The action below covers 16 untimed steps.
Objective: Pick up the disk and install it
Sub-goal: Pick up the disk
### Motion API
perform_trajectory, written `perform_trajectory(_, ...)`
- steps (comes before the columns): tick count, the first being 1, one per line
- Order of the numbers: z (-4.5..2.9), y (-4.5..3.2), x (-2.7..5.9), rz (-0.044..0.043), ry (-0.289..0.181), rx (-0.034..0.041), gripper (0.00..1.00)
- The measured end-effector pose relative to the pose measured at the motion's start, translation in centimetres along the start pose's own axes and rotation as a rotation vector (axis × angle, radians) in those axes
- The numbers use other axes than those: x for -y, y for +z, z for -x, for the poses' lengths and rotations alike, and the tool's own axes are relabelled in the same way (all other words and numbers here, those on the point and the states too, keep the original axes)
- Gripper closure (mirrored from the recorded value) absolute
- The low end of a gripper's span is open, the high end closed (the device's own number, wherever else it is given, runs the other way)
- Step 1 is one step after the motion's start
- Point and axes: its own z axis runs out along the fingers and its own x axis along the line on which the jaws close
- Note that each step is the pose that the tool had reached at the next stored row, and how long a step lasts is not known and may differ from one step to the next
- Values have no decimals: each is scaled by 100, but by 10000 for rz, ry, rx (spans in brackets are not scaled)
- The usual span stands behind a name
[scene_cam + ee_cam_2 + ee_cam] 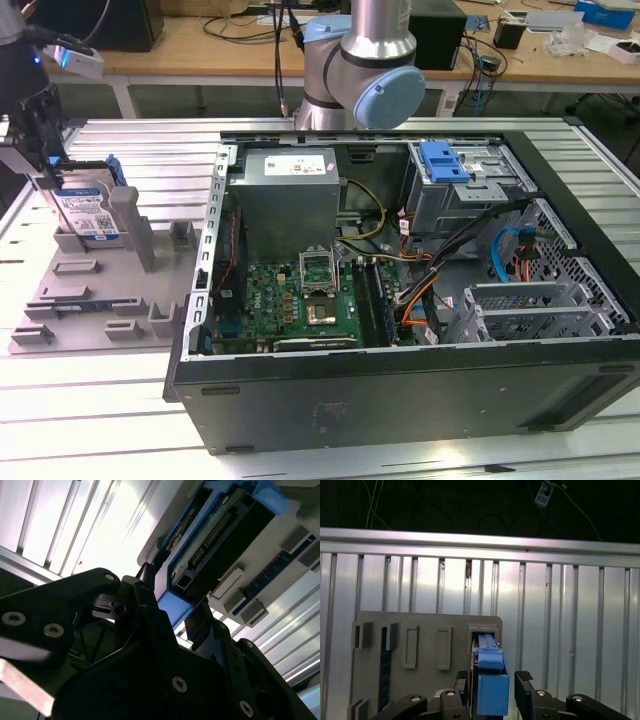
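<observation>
The disk (92,208) stands on edge in a slot of the grey holder tray (95,300) at the exterior view's left, its white-and-blue label facing forward and its blue carrier frame (492,690) along the rim. My gripper (48,168) is down over the disk's end. In both wrist views its black fingers (522,680) straddle the blue frame (172,607). A narrow gap shows beside one finger, so the gripper (492,680) is open around the disk.
An open computer case (400,400) lies to the exterior view's right of the tray, with a grey power-supply box (285,195), a motherboard (300,290) and a grey drive cage (455,195) with a blue latch (445,160). The arm's base (360,60) stands behind the case. Ribbed aluminium table underneath.
</observation>
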Motion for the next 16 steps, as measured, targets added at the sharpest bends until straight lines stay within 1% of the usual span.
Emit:
perform_trajectory(9, 0, 30, -6, -2, -2, 21, 50)
perform_trajectory(11, 0, 30, -10, -1, -2, 33, 52)
perform_trajectory(12, 0, 31, -11, -2, -2, 39, 59)
perform_trajectory(16, 0, 34, -15, -2, -3, 51, 59)
